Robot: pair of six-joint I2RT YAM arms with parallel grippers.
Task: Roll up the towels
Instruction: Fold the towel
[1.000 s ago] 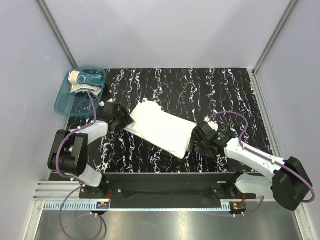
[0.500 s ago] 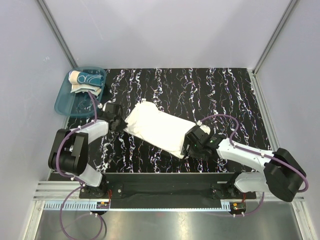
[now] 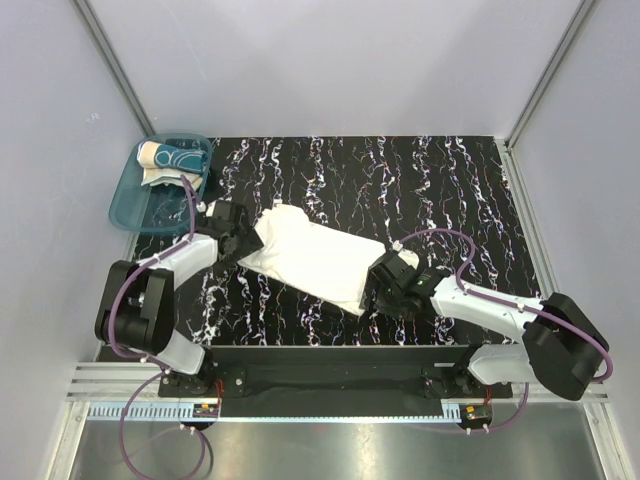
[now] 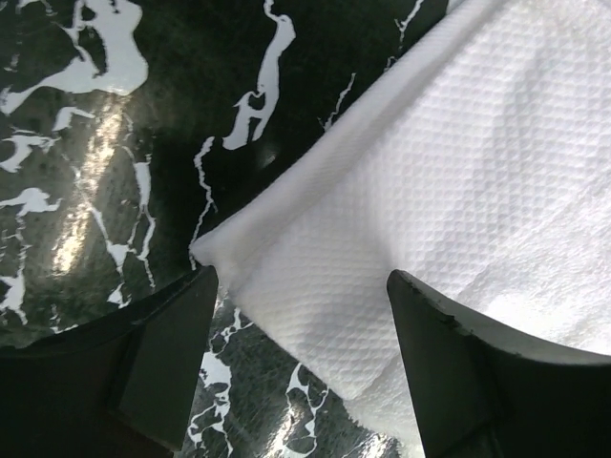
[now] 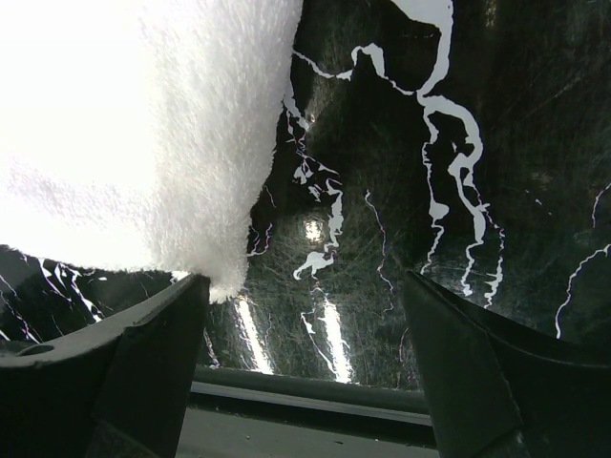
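On the marbled table [image 3: 450,190], the white terry towel [image 3: 315,258] lies with its long axis running far-left to near-right. The left gripper [image 3: 243,240] and right gripper [image 3: 376,286] stand spread at its ends. The right one has moved in since a second ago.

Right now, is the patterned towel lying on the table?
No, the patterned towel sits inside the teal tub.

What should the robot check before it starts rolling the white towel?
1. Left end effector open: ok.
2. White towel corner between its fingers: ok.
3. Right end effector open: ok.
4. White towel centred between the right fingers: not ok, it lies beside one finger.
5. Patterned towel out of the way in the teal tub: ok.
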